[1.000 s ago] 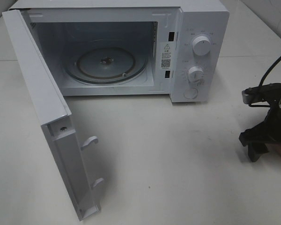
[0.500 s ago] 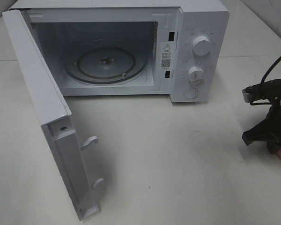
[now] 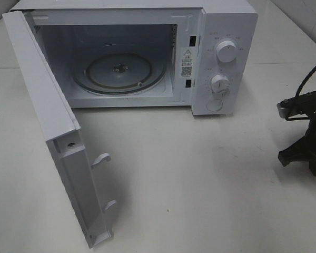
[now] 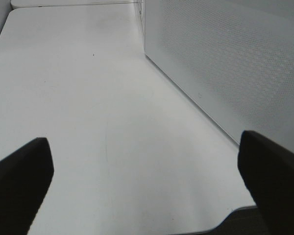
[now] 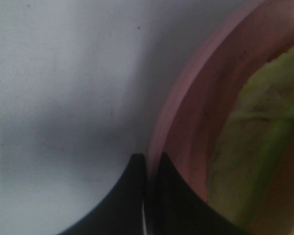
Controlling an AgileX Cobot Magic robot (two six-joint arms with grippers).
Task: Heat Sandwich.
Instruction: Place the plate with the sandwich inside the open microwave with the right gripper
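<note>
The microwave (image 3: pixel 226 21) stands open, but the sandwich (image 5: pixel 255 147) is not yet inside: the right gripper (image 5: pixel 148 159) pinches its plate (image 5: pixel 186 112) at the right, the left gripper (image 4: pixel 142 144) gapes empty.

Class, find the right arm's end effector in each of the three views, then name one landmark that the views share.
Exterior high: the right end effector sits at the far right edge, low over the table.
Left wrist: not in it; only the open left end effector shows.
Right wrist: in the near foreground, shut on the rim of the pink plate.
Shared landmark: the white table.
</note>
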